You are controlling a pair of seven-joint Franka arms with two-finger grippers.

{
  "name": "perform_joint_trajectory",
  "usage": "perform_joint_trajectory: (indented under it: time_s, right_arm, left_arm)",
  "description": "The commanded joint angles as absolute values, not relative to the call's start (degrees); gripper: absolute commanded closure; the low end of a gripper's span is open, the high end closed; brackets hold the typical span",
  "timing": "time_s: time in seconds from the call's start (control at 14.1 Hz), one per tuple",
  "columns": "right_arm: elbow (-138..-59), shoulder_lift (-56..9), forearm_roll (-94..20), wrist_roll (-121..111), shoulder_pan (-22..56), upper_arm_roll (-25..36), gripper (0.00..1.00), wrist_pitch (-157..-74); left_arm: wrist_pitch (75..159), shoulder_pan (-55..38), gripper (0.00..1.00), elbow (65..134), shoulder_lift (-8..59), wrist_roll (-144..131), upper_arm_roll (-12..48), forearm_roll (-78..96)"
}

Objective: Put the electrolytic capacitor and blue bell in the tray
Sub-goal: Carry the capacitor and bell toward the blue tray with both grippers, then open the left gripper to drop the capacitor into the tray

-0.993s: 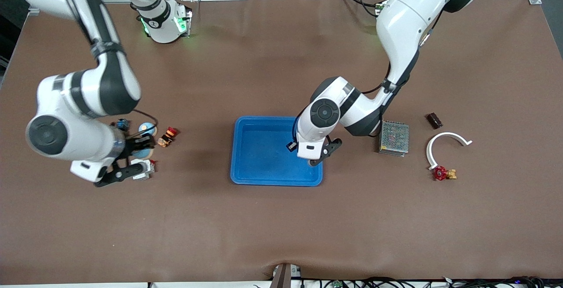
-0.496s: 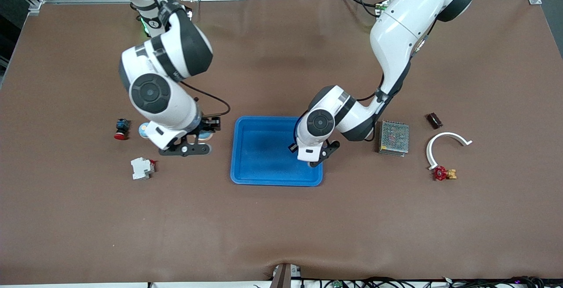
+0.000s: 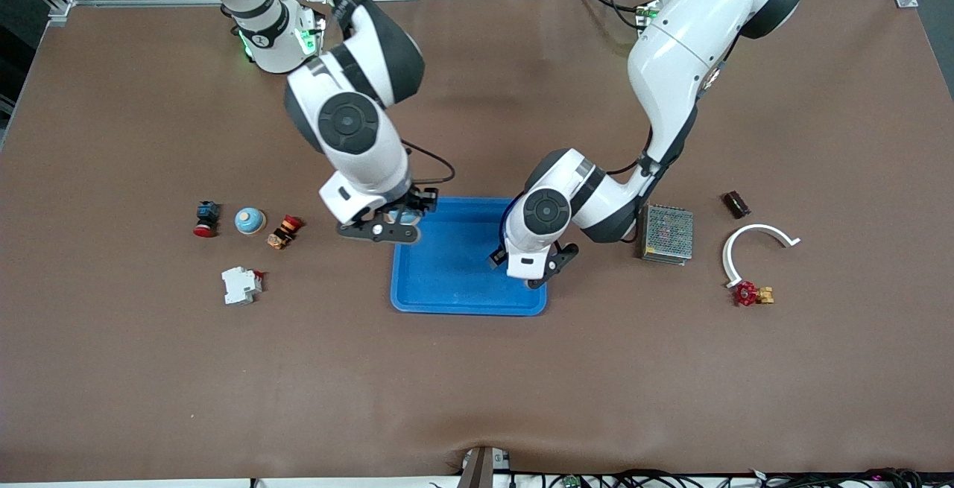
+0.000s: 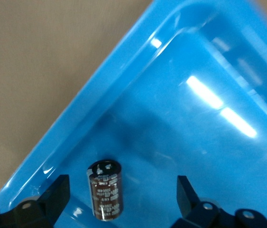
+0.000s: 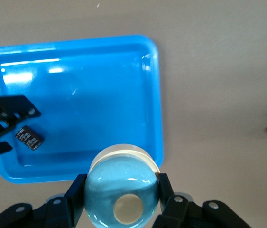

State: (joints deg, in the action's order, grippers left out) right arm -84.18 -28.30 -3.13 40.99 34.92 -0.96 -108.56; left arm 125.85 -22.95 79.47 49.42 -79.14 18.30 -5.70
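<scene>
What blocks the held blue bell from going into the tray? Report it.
Nothing visible. The right gripper holds the blue bell over the rim of the tray at the right arm's end, with bare floor just inside. The open left gripper and the capacitor lying in the tray are at the left arm's end.

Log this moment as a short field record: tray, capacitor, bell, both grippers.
tray: blue tray at mid-table
capacitor: electrolytic capacitor lies inside the tray, between the left gripper's spread fingers, touched by neither
bell: blue bell held off the table, over the tray's rim on the right arm's side
left gripper: left gripper open, low over the tray
right gripper: right gripper shut on the blue bell
other bell: second blue bell on the table toward the right arm's end
done so far: capacitor in, bell not yet
</scene>
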Motion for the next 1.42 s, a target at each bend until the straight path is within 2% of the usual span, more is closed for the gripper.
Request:
perform_joint_trajectory:
  time_s: [0.0,0.43,0.71,1.13,1.35]
  right_arm:
    - [-84.29,-30.49,-2.55,42.63,36.65,-0.09,0.60,-110.47]
    - [-93.41,-31.20,-2.55,42.80,38.14,-0.09,0.60,-121.36]
    - [-98.96,-31.38,-0.54,42.80,39.64,0.09,0.60,-127.34]
    - [-99.23,-33.75,1.23,42.80,40.34,0.18,0.60,-128.93]
    - [-98.88,-35.33,1.49,42.80,39.73,0.35,0.60,-130.77]
  left_arm:
    - [124.63,-20.58,0.00,79.98,44.22,-79.37,17.75,-6.33]
    - [121.38,-15.65,0.00,80.15,36.49,-71.30,18.46,-5.54]
    - [116.29,-13.02,0.00,80.59,31.92,-63.75,18.28,-5.71]
    - [105.75,-6.52,0.00,81.99,26.29,-48.10,18.28,-5.89]
    - [105.47,-3.43,0.00,86.38,24.00,-43.08,18.19,-6.24]
